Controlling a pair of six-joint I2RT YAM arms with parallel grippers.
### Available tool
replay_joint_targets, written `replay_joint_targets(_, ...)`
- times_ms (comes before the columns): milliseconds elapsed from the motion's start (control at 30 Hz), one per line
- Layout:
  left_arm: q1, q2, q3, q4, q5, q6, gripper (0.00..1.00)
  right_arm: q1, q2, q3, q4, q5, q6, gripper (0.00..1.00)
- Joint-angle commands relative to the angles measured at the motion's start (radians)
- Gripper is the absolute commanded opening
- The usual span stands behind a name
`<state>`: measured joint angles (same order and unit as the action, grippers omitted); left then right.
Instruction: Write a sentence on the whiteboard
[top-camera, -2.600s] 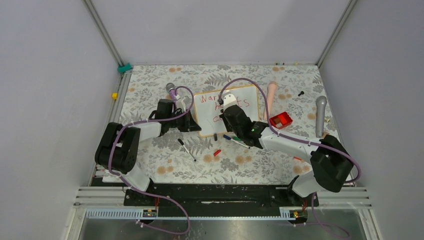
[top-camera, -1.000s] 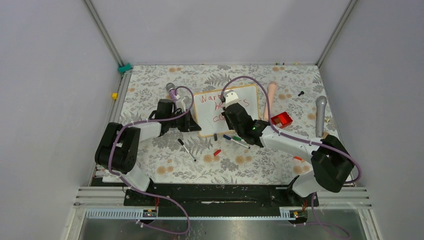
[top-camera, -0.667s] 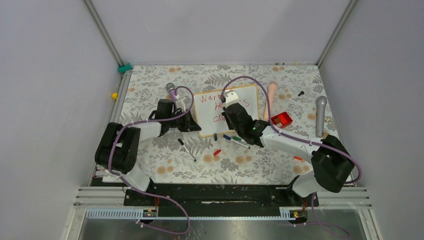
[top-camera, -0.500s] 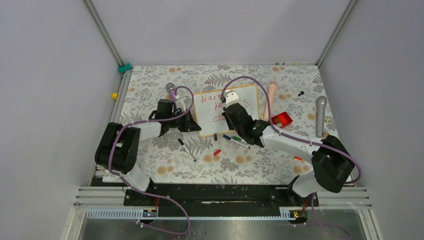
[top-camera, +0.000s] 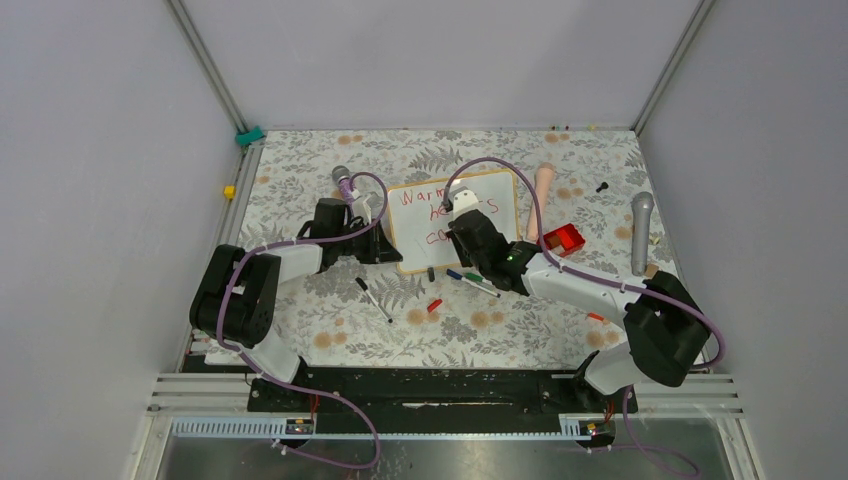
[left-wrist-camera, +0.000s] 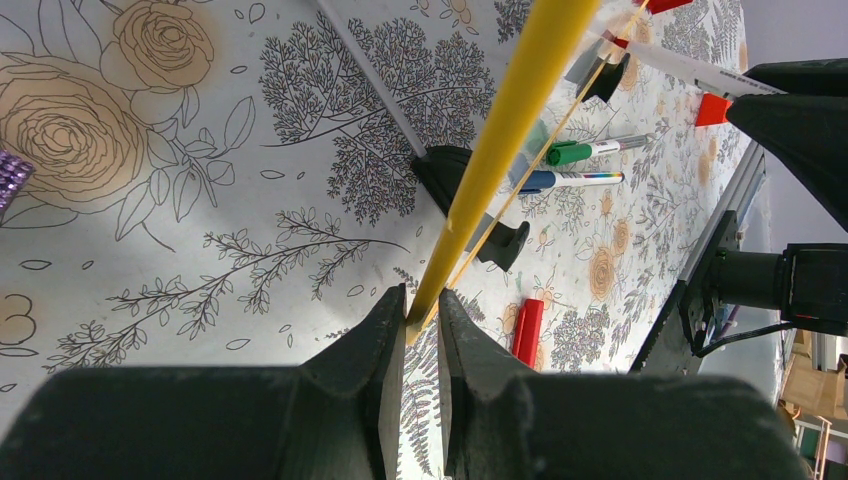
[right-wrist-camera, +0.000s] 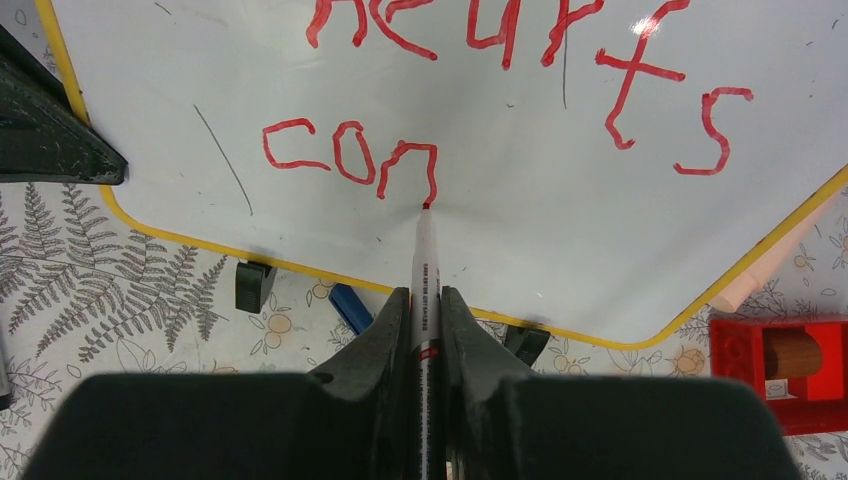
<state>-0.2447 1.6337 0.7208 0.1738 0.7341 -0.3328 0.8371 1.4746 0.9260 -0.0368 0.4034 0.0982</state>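
Observation:
The whiteboard (top-camera: 500, 190) lies mid-table with a yellow-wood frame. The red sentence reads "Warm" (top-camera: 420, 196), then "Hearts" (right-wrist-camera: 500, 30), then "con" (right-wrist-camera: 350, 155). My right gripper (right-wrist-camera: 425, 295) is shut on a red marker (right-wrist-camera: 425, 250). The marker's tip touches the board at the foot of the "n". In the top view this gripper (top-camera: 455, 235) hovers over the board's middle and hides part of the writing. My left gripper (left-wrist-camera: 420, 305) is shut on the board's frame (left-wrist-camera: 500, 130) at its left near corner (top-camera: 385, 245).
Blue and green pens (top-camera: 470, 280), a black marker (top-camera: 373, 298) and a red cap (top-camera: 433, 305) lie in front of the board. A red box (top-camera: 562, 240), a peach handle (top-camera: 543, 190) and a grey microphone (top-camera: 640, 230) lie to its right. A purple microphone (top-camera: 345, 182) lies to its left.
More red strokes show on the third line than 2.6 s ago, and my right gripper has shifted slightly along that line. The left arm has not moved.

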Motion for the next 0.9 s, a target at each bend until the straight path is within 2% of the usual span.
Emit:
replay_joint_targets(0,0.009,0.004,0.034,0.02,-0.033,0.014,0.0,-0.013,-0.022,0.0,-0.014,-0.006,0.015,0.0)
replay_joint_targets(333,0.009,0.006,0.034,0.02,-0.032,0.015,0.0,-0.012,-0.151,-0.019,-0.011,0.005,0.021,0.0)
replay_joint_targets(500,0.01,0.008,0.035,0.02,-0.031,0.012,0.0,-0.013,-0.152,-0.025,0.009,0.069,0.03,0.0)
replay_joint_targets(867,0.01,0.007,0.036,0.02,-0.031,0.012,0.0,-0.013,-0.169,-0.043,0.027,0.059,0.086,0.0)
